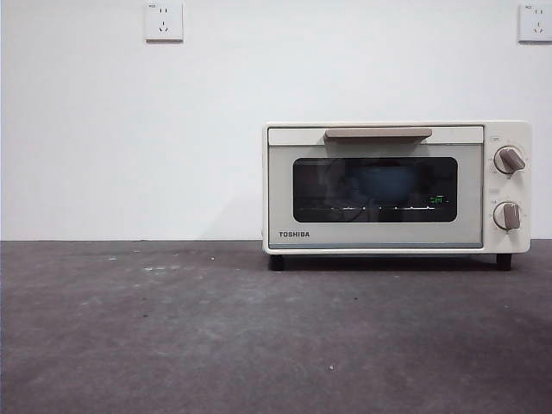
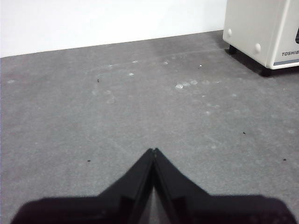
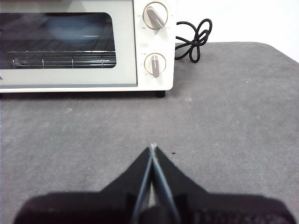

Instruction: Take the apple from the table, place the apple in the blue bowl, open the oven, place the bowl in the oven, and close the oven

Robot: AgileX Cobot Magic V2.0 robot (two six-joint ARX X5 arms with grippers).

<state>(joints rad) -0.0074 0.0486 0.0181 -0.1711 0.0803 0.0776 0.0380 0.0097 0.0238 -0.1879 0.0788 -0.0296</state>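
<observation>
The oven (image 1: 397,187) stands on the counter (image 1: 216,336) against the white wall (image 1: 129,129), its door shut and the beige handle (image 1: 378,134) lying level across the top of the door. Through the dark glass the blue bowl (image 3: 70,28) can be made out on the wire rack inside the oven; the front view shows it only as a dim bluish shape (image 1: 388,183) behind the pane. The apple cannot be made out through the glass. Two round knobs (image 1: 509,159) sit one above the other on the oven's control panel, beside the door. Behind the oven, on the knob side, a black cord (image 3: 194,39) lies looped on the counter.

The left claw (image 2: 153,150) is pinched fully together with nothing in it, hanging over bare counter well apart from the oven's plain side corner. The right claw (image 3: 153,147) is likewise closed tight and empty, over the counter in front of the oven, roughly facing the knobs and apart from them.

Two wall sockets (image 1: 164,21) show high on the wall above the oven.
</observation>
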